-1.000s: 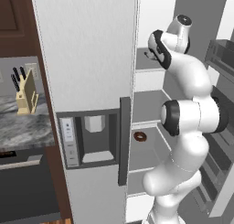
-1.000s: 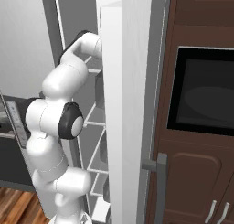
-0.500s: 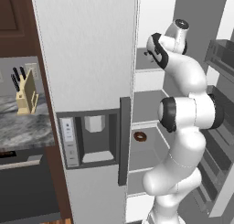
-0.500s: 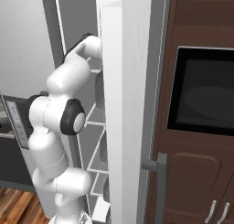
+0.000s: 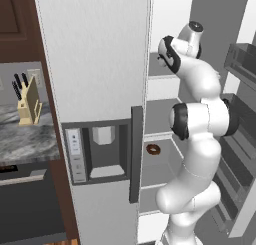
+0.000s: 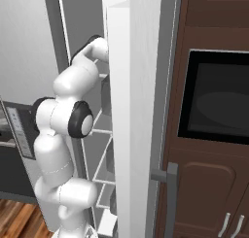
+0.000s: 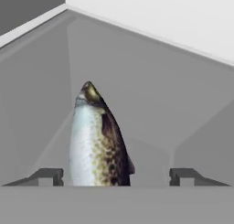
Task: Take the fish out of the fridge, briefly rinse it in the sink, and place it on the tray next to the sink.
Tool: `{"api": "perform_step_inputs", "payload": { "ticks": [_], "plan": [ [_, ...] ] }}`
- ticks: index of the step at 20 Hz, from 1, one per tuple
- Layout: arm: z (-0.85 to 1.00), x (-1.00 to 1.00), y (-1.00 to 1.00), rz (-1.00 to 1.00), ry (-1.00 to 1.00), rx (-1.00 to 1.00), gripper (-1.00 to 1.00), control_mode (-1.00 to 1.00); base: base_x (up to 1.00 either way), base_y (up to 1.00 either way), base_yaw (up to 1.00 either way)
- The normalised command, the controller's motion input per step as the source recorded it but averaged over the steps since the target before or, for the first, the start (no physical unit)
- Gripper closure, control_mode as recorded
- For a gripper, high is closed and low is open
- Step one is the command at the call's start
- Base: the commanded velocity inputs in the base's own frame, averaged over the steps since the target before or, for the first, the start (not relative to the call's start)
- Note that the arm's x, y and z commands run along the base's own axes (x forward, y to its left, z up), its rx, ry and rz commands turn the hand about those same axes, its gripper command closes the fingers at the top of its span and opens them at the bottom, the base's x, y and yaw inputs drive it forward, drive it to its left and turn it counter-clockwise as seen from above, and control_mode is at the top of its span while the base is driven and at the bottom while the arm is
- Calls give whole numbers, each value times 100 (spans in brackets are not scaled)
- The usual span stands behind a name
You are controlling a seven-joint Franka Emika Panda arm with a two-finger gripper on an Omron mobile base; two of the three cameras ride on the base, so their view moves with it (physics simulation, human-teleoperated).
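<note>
The fridge [image 5: 95, 64] is seen standing open, its right-hand door swung wide with racks along it, and the arm is reached deep into an upper shelf of the interior, so that a collision of the elbow or forearm with the door edge or the shelf above is judged the largest hazard on the way out, brought on by too direct a withdrawal path. On the shelf below, a brown doughnut [image 5: 153, 149] is seen well apart from the hand; it could be knocked only if the arm were dropped low during retreat. In the hand view the fish [image 7: 98, 141] is shown lying on the grey shelf floor, its head pointed away towards the back wall and its body running down between the two fingertips [image 7: 48, 176]. The gripper [image 7: 116, 177] is held spread wide, with a clear gap at each side of the fish and no contact visible, so nothing is grasped yet. The fish is set nearer the left tip than the right, and an uneven closing is judged likely to push or roll the body sideways before both pads bear on it. A slippery, rounded body may also be squeezed out forwards if the fingers are closed too near the tail, which is hidden at the bottom edge.
</note>
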Motion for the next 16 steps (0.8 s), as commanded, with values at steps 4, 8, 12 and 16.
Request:
{"api": "perform_step_inputs", "payload": {
  "ticks": [4,8,12,16],
  "plan": [
    [0,0,0,0,0,0,100,-100,0,0,0],
    [0,-19,0,0,0,0,100,-100,0,0,0],
    [5,-95,0,1,-13,0,100,-100,0,0,0],
    [61,-100,13,5,-34,0,100,-100,0,0,0]
  ]
}}
